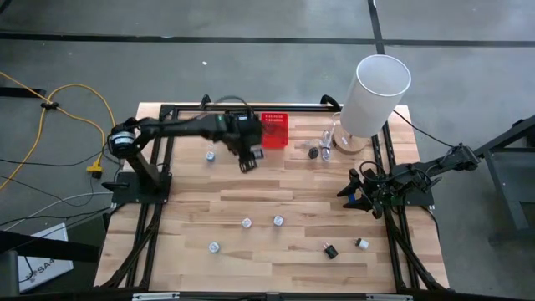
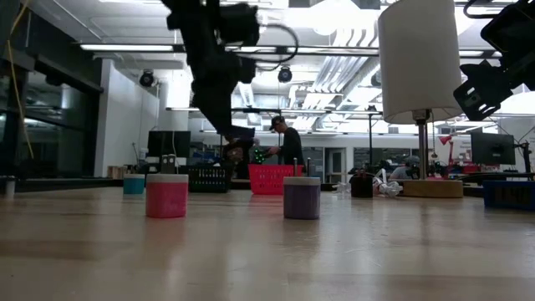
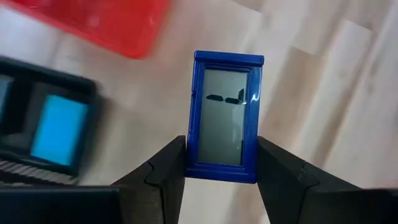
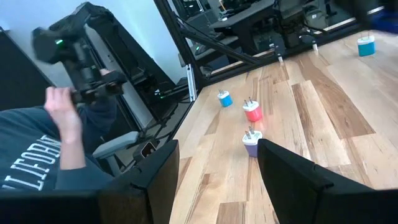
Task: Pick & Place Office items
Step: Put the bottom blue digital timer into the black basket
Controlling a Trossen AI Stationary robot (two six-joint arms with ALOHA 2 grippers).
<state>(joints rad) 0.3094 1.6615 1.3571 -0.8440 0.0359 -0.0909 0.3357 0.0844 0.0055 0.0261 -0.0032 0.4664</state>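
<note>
My left gripper point(image 3: 222, 152) is shut on a small blue-framed tag point(image 3: 225, 112) with a grey screen. In the high view it hangs over the far middle of the table point(image 1: 248, 161), beside the red basket point(image 1: 274, 130). A black basket point(image 3: 43, 127) with a teal piece point(image 3: 59, 129) in it lies below. Several small white and silver pieces point(image 1: 247, 222) and a black clip point(image 1: 330, 250) rest on the near half of the table. My right gripper point(image 4: 217, 162) waits open at the right edge point(image 1: 354, 189). My left gripper pinches the tag between its two fingers point(image 3: 171, 162), one on each long side of the frame near its end point(image 3: 194, 163). The fingers come from above, pointing down, and lie along the tag. The tag is lifted clear and sticks out past the fingertips.
A tall white cylinder point(image 1: 373, 92) stands at the far right corner, with small pieces point(image 1: 316, 152) beside its base. Pink point(image 2: 167, 196), purple point(image 2: 302, 198) and teal point(image 2: 134, 185) plug-like pieces stand on the boards. A person's hand point(image 4: 62, 115) shows beyond the table's edge.
</note>
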